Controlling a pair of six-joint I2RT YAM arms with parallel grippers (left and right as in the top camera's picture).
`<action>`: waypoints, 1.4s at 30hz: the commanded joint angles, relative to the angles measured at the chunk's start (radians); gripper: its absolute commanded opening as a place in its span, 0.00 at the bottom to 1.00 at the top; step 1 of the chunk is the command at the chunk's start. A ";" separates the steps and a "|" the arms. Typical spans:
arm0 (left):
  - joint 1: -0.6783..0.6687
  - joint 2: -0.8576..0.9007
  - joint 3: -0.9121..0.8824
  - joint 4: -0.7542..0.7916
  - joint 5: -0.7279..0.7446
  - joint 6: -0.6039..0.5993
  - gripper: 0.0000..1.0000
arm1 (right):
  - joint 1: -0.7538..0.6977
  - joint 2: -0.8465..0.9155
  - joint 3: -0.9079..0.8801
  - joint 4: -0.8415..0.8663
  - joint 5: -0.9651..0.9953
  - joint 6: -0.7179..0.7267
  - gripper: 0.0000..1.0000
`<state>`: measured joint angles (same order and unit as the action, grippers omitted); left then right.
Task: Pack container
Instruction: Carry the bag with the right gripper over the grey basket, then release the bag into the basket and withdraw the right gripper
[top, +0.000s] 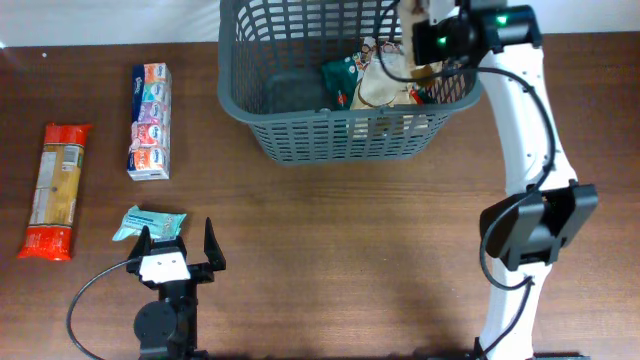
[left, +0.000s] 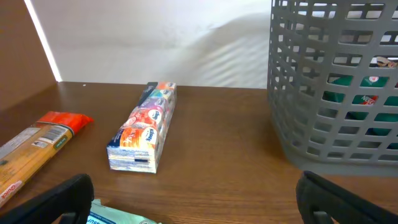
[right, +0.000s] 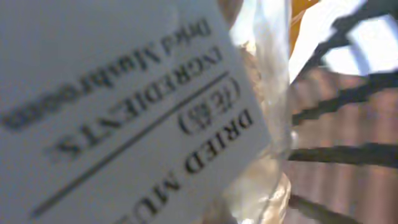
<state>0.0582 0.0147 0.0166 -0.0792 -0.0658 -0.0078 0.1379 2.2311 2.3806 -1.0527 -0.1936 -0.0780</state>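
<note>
Your container (top: 340, 140) sits at the top centre of the overhead view on the counter (top: 350, 250), with packets in its right half. Your right gripper (top: 425, 55) is inside it, fingers together, against a white-labelled clear packet (right: 124, 112); a grip can't be confirmed. Your left gripper (top: 177, 240), lower left, is spread wide beside a teal packet (top: 150, 222).

Large dark grey lattice-sided basket (top: 340, 138), rectangular, upright, partly filled, standing well ahead and right of left gripper (top: 177, 235)
</note>
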 joint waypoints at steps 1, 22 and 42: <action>-0.003 -0.009 -0.007 0.000 0.010 -0.010 0.99 | 0.051 0.051 -0.008 -0.008 -0.031 0.015 0.04; -0.003 -0.009 -0.007 0.000 0.010 -0.010 0.99 | 0.079 0.054 -0.008 -0.025 0.017 0.015 0.49; -0.003 -0.009 -0.007 0.001 0.010 -0.010 0.99 | 0.079 0.053 0.079 -0.042 0.000 0.015 0.99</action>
<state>0.0582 0.0147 0.0166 -0.0792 -0.0658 -0.0078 0.2169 2.2940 2.3898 -1.0939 -0.1822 -0.0608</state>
